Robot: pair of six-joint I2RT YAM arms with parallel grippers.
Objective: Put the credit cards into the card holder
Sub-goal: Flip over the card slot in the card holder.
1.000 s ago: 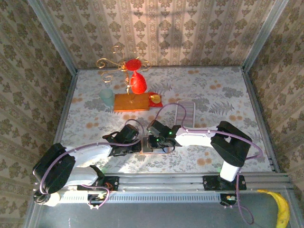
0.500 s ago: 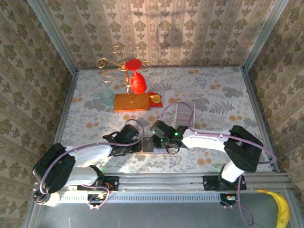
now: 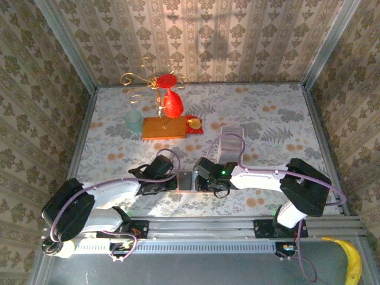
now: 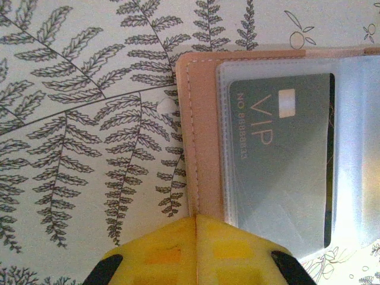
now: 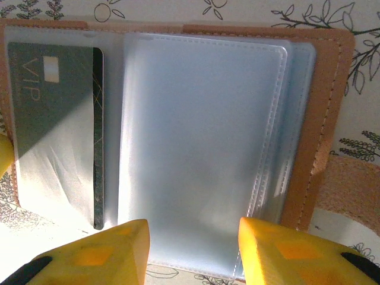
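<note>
The card holder [image 3: 187, 180] lies open and flat on the tabletop [image 3: 279, 113], close to the near edge, between the two end effectors. In the left wrist view its tan leather cover [image 4: 205, 136] frames clear plastic sleeves, and a grey credit card [image 4: 285, 154] printed "VIP" sits inside one of them. In the right wrist view the same card [image 5: 56, 124] fills the left-hand sleeve, while a second clear sleeve [image 5: 202, 148] lies flat beside it, over the middle of the holder.

The left end effector [image 4: 196, 228] has its yellow fingers pressed together with no gap, their tips at the stitched edge of the leather. Whether the leather is pinched between them I cannot tell. In the top view it sits at the holder's left side [image 3: 171, 183].

The right end effector [image 5: 193, 234] is partly open, its two yellow fingers [image 5: 98, 252] hanging apart above the near edge of the middle sleeve with nothing between them. In the top view it is over the right part of the holder [image 3: 205, 178].

Further back, a long white tray [image 3: 241, 138] holds a row of pale credit cards [image 3: 233, 141], too small to count. An orange wooden block [image 3: 160, 129] stands well to the tray's left, beside a pale green cup [image 3: 133, 122].
</note>
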